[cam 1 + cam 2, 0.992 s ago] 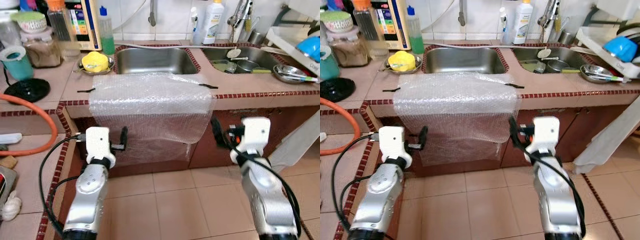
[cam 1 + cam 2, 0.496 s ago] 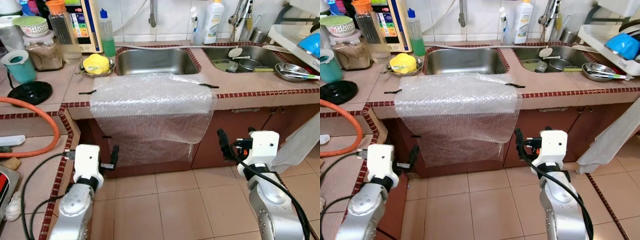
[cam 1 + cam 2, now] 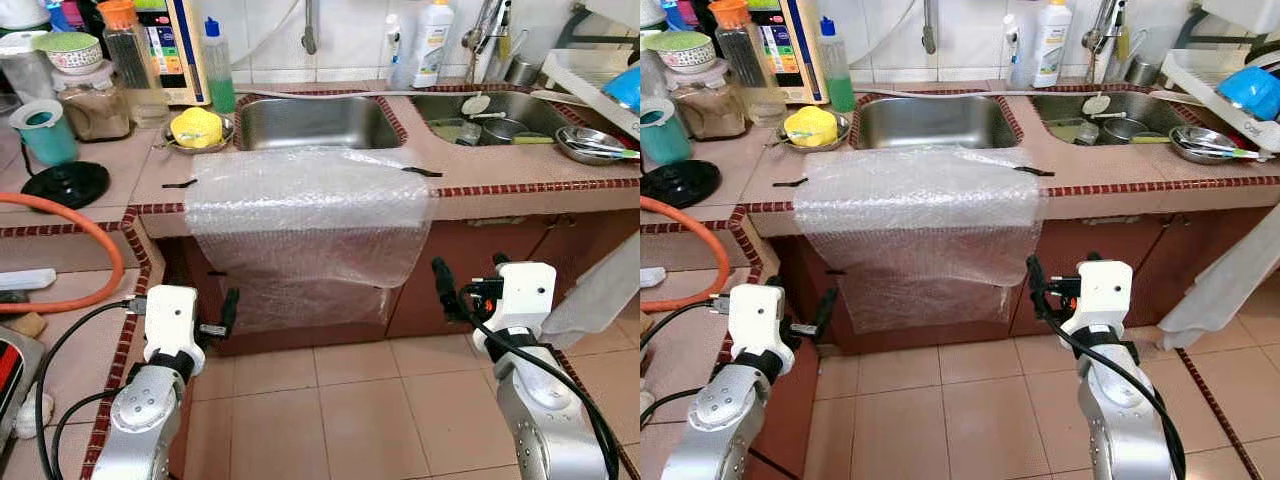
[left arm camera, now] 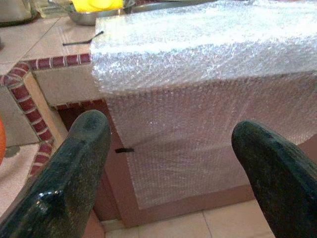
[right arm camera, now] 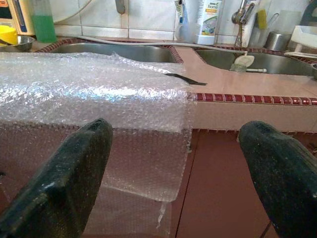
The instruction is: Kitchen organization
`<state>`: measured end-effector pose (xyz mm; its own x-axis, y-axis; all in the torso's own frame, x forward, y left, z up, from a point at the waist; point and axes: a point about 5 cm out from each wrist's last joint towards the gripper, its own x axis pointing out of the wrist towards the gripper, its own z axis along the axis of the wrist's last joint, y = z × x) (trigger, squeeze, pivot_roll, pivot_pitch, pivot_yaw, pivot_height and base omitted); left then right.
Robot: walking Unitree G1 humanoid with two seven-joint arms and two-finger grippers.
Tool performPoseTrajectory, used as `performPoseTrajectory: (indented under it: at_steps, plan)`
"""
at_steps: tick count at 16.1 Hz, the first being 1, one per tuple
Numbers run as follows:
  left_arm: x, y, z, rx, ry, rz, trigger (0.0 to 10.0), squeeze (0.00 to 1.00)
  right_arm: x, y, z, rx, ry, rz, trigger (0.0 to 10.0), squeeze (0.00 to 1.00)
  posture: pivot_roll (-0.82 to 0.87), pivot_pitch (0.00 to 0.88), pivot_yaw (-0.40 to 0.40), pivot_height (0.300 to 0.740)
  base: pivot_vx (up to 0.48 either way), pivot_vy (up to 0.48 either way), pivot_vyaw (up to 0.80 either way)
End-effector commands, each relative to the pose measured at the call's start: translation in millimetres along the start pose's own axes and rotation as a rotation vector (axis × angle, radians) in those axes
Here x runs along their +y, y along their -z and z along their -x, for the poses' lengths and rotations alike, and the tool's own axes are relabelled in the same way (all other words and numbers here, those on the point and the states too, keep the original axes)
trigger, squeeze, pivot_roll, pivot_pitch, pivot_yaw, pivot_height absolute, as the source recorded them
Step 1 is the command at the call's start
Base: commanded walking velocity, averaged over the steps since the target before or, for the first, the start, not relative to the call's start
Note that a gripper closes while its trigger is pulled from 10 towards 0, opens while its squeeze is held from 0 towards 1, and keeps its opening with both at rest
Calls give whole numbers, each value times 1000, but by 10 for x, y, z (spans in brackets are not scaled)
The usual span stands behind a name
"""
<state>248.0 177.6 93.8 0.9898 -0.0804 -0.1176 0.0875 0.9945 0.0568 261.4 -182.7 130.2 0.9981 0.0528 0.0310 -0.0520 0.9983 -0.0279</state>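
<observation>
Both arms lowered — left claw (image 3: 231, 306) nearer floor.

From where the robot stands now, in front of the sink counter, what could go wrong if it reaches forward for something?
1. The clear bubble wrap sheet hangs over the counter edge before the left steel sink, held by small black tape strips. The open left gripper or open right gripper, both low beside it, might snag it and tear it loose.
2. The right steel sink holds loose dishes, which may shift or clatter if touched.
</observation>
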Motion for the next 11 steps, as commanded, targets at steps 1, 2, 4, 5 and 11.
performPoseTrajectory:
  at_steps: [1, 2, 4, 5, 11]
  plan:
    - [-21, -38, -3, -8, 14, 9, 10000, 0, 8, -57, -13, -18, -3, 0, 10000, 0, 30, 0, 30, 740, 0, 0, 0]
    - [-24, -52, -14, -12, 14, 10, 10000, 0, 5, -64, -24, -21, 0, 0, 10000, 0, 30, 0, 29, 740, 266, 0, 0]
    - [-34, -72, -28, -18, 12, 18, 10000, 0, 13, -87, -48, -30, -3, 2, 10000, 0, 29, 0, 25, 740, 287, 0, 0]
    - [-35, -78, -31, -20, 12, 19, 10000, 0, 15, -93, -55, -32, -5, 2, 10000, 0, 29, 0, 24, 740, 300, 0, 0]
    - [-49, -83, -42, -25, 8, 30, 10000, 0, 11, -120, -110, -42, -12, 7, 10000, 0, 33, 0, 15, 740, 334, 0, 0]
